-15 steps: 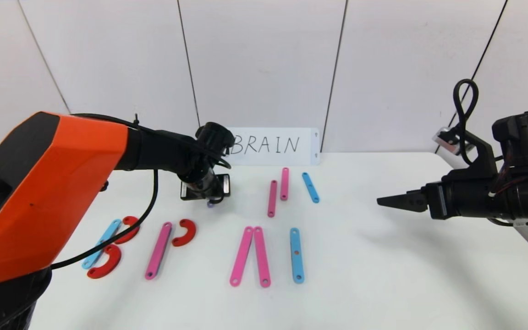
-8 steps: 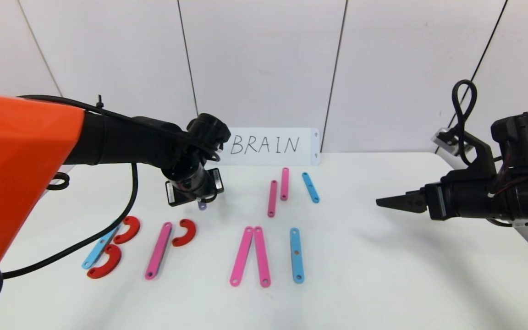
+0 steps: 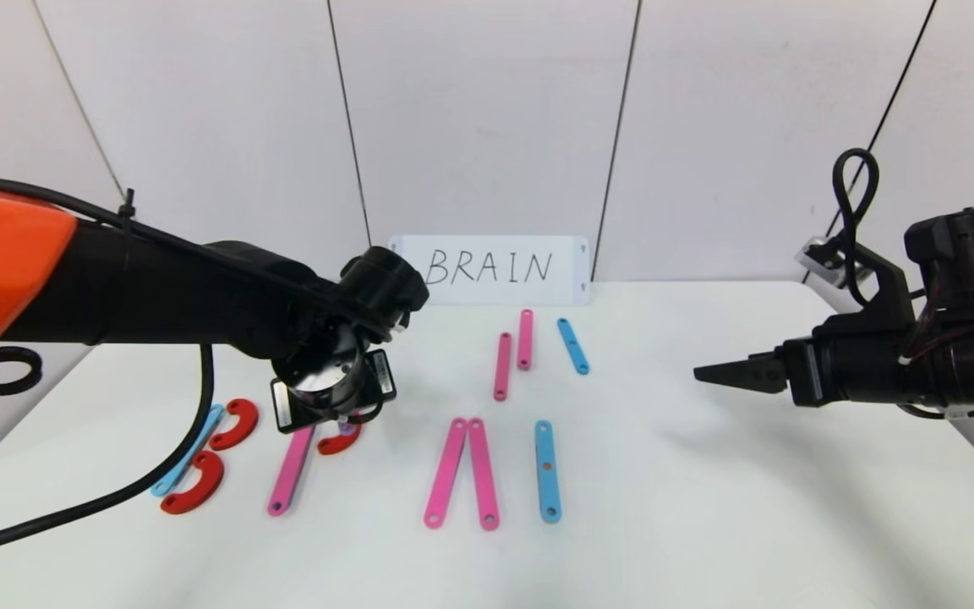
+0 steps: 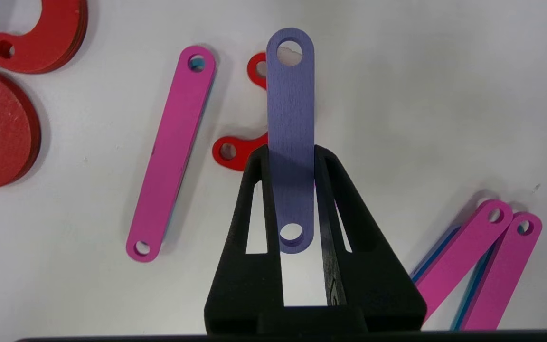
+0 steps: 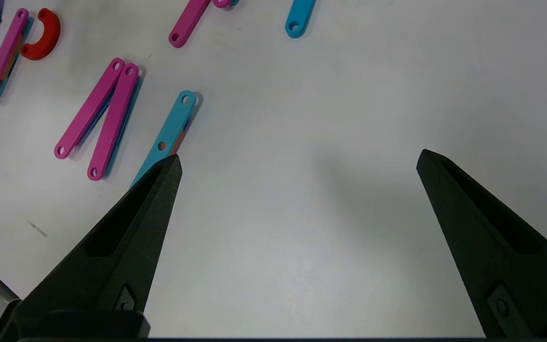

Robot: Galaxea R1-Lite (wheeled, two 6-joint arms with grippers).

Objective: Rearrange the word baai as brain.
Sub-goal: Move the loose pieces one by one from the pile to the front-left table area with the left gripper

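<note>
The plastic word lies in a row across the table. A blue strip (image 3: 187, 448) with two red curves (image 3: 233, 423) forms the first letter. Beside it lie a pink strip (image 3: 291, 469) and a red curve (image 3: 336, 441). Two pink strips (image 3: 463, 484) meet in a point, then comes a blue strip (image 3: 547, 469). My left gripper (image 4: 291, 152) is shut on a short purple strip (image 4: 290, 104), which hangs just over that red curve (image 4: 235, 151), next to the pink strip (image 4: 171, 152). My right gripper (image 3: 711, 372) hovers open at the right, holding nothing.
Two spare pink strips (image 3: 512, 351) and a spare blue strip (image 3: 573, 345) lie behind the row. The white BRAIN card (image 3: 495, 269) stands against the back wall. A black cable (image 3: 199, 397) from the left arm hangs over the first letter.
My left gripper has carried the purple strip from near the card toward me and leftward, up over the second letter's red curve. The right arm has not moved.
</note>
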